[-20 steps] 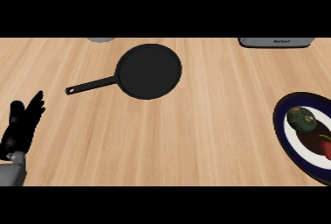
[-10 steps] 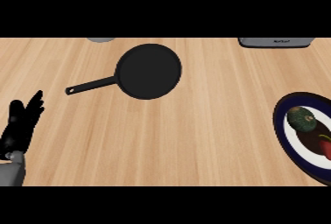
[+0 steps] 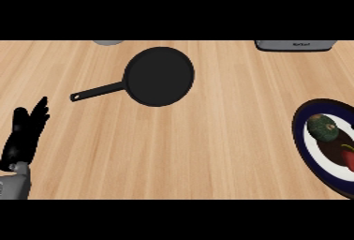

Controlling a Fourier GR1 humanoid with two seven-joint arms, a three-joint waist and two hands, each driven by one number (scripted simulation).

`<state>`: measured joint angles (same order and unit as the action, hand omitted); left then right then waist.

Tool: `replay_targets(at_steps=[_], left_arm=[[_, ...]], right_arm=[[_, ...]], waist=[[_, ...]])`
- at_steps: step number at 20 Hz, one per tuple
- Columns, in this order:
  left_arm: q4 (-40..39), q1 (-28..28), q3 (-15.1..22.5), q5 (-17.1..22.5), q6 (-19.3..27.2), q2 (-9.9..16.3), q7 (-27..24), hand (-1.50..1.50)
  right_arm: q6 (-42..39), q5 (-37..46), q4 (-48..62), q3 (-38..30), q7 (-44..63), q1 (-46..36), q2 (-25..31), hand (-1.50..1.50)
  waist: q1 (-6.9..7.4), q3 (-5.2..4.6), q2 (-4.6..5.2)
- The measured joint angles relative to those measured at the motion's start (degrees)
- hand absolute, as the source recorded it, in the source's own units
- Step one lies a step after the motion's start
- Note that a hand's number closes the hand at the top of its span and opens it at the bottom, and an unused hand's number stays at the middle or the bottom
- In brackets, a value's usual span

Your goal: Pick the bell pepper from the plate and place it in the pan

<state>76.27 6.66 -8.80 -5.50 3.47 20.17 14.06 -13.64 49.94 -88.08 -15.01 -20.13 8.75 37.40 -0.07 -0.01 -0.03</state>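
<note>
A wooden worktop [image 3: 207,154] seen from steeply above, with a black pan [image 3: 159,76] lying far and left of centre, its long handle [image 3: 98,92] pointing out toward the near left. At the right edge sits a plate [image 3: 301,140] with a dark blue rim and a white middle, partly cut off by the edge of the view. On it lies a dark green, rounded vegetable [image 3: 323,128], and just beside that, nearer and further right, a red bell pepper [image 3: 349,157] of which only a sliver shows. The pan and the plate are well apart, with bare wood between them. The robot's left hand [image 3: 24,136] rests at the near left edge, fingers straight and pointing up, spread wide and holding nothing, touching neither pan nor plate. The right hand does not appear in the view. Along the far edge a grey, boxy appliance [image 3: 294,45] shows at the right and a small part of a grey, rounded object [image 3: 108,42] at the left.
</note>
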Motion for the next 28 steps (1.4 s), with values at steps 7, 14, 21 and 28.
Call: replay_targets(at_steps=[7, 14, 21, 28], left_arm=[[-0.06, 0.05, -0.89, -0.91, -0.95, -0.85, -0.24, 0.00], [-0.77, 0.14, -1.81, -1.71, -1.31, -1.68, -0.96, 0.00], [-0.54, 0.28, -2.74, -1.96, -2.15, -1.50, -0.29, 0.00], [-0.60, -0.46, -3.17, -2.23, -1.94, -1.66, -0.46, 0.00]], right_arm=[[-0.40, 4.32, 2.91, -0.21, -0.06, -2.06, -2.42, -1.50], [3.20, 8.99, 9.58, 0.13, -2.66, -6.10, -2.96, 1.50], [9.52, 11.82, 10.43, -1.29, -5.48, -6.72, -3.19, 1.50], [6.39, 16.05, 3.12, 0.82, 15.62, -4.40, -17.02, 1.50]], waist=[[0.03, 0.00, 0.01], [0.09, -0.12, -0.03], [0.02, -0.06, -0.03], [-1.40, -1.43, -0.88]])
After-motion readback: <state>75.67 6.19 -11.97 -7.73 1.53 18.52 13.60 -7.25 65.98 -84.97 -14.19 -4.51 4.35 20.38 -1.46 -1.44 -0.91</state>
